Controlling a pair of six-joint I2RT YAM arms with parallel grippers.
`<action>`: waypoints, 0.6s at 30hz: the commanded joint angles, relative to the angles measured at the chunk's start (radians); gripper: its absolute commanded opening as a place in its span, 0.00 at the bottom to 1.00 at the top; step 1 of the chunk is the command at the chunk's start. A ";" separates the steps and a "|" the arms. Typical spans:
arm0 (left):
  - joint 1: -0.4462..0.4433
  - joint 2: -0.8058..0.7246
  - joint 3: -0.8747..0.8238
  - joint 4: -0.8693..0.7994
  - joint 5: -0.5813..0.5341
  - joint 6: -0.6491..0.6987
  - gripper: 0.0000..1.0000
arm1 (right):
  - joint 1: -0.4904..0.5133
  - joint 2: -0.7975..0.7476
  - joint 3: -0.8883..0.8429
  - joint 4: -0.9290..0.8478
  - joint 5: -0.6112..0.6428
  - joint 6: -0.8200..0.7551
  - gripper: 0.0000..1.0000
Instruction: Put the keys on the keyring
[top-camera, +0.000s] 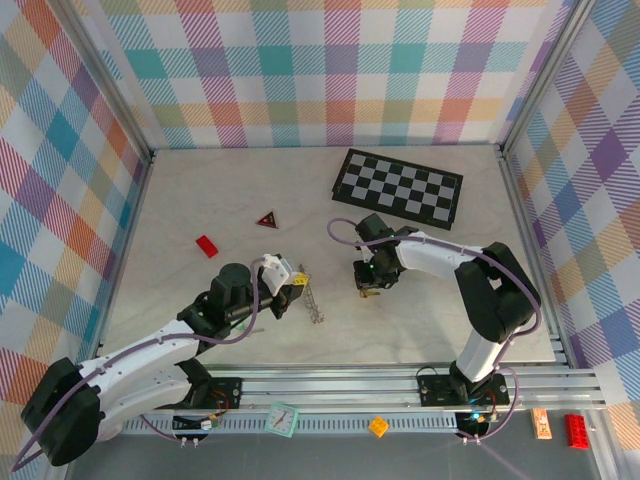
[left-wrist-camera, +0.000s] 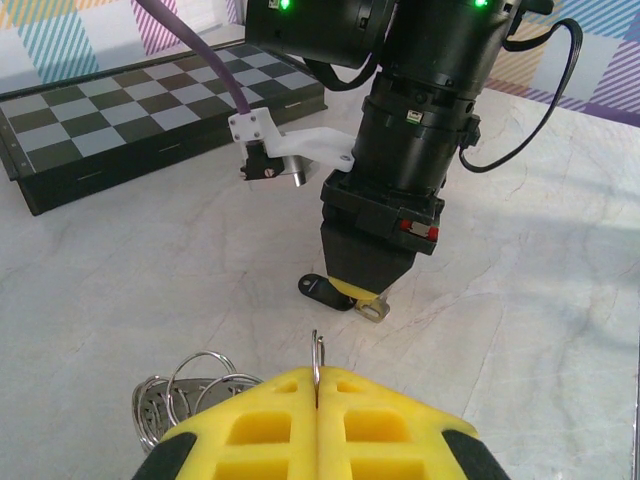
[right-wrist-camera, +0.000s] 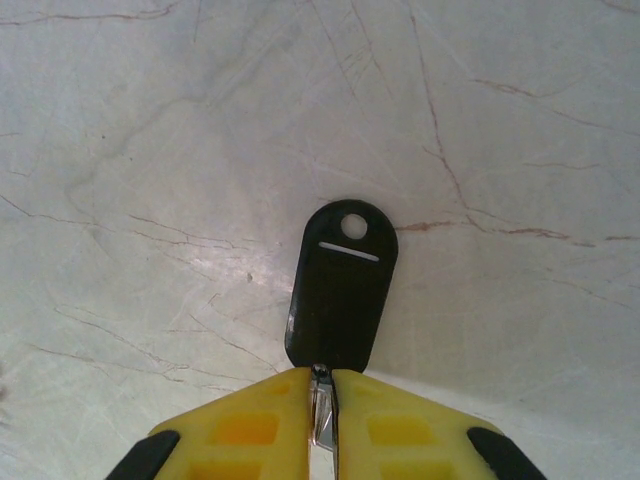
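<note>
In the left wrist view my left gripper (left-wrist-camera: 316, 378) is shut on a thin wire ring (left-wrist-camera: 316, 350) that stands edge-on above its yellow fingertips. This ring belongs to the keyring (left-wrist-camera: 185, 395), a bunch of metal loops hanging down to the left. My right gripper (right-wrist-camera: 322, 372) is slightly open around a small silver key (right-wrist-camera: 323, 420). The key's black tag (right-wrist-camera: 342, 285) lies flat on the table in front of the fingertips. From above, the left gripper (top-camera: 297, 287) and right gripper (top-camera: 368, 290) face each other, a short gap apart, with the keyring (top-camera: 315, 302) between them.
A folded chessboard (top-camera: 398, 187) lies at the back right. A red triangle (top-camera: 267, 219) and a red brick (top-camera: 207, 246) sit on the table to the left. The right arm's wrist (left-wrist-camera: 410, 130) stands close in front of the left gripper.
</note>
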 joint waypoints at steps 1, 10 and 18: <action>-0.012 -0.002 0.031 0.040 0.004 -0.008 0.00 | 0.010 0.007 0.026 -0.031 0.006 -0.012 0.14; -0.013 -0.004 0.030 0.040 0.003 -0.007 0.00 | 0.013 0.018 0.034 -0.044 0.013 -0.016 0.13; -0.013 -0.005 0.029 0.040 0.003 -0.006 0.00 | 0.016 0.024 0.042 -0.052 0.015 -0.017 0.09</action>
